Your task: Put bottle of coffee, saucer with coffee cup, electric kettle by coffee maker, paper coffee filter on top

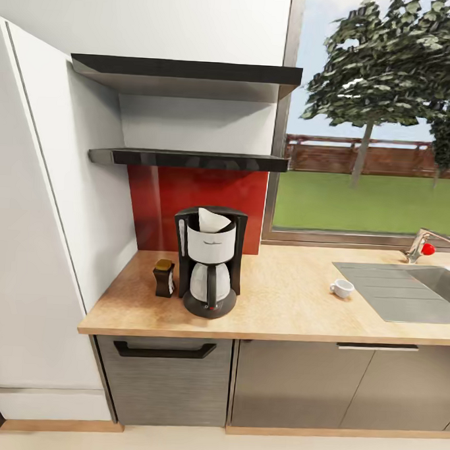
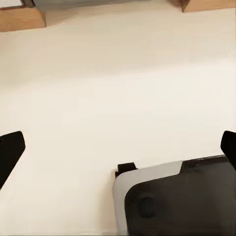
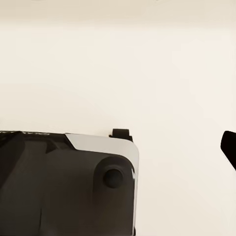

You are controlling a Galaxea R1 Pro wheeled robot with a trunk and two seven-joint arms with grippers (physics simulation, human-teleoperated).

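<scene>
1. The desk (image 1: 280,300) is wooden and runs under a window, with a sink (image 1: 406,290) set in at the right
2. Two dark shelves (image 1: 189,158) hang on the wall above the desk's left end
3. The coffee maker (image 1: 210,260) stands upright on the desk below the shelves, a white filter (image 1: 212,219) in its top
4. The coffee bottle (image 1: 163,277) stands just beside the maker, on its left
5. The cup (image 1: 342,288) sits on the desk near the sink, well apart from the maker
6. The left tool (image 2: 118,147) hangs over pale floor, fingers wide apart, released and empty
7. The right tool (image 3: 228,147) shows one fingertip over the floor; I cannot tell its state
</scene>
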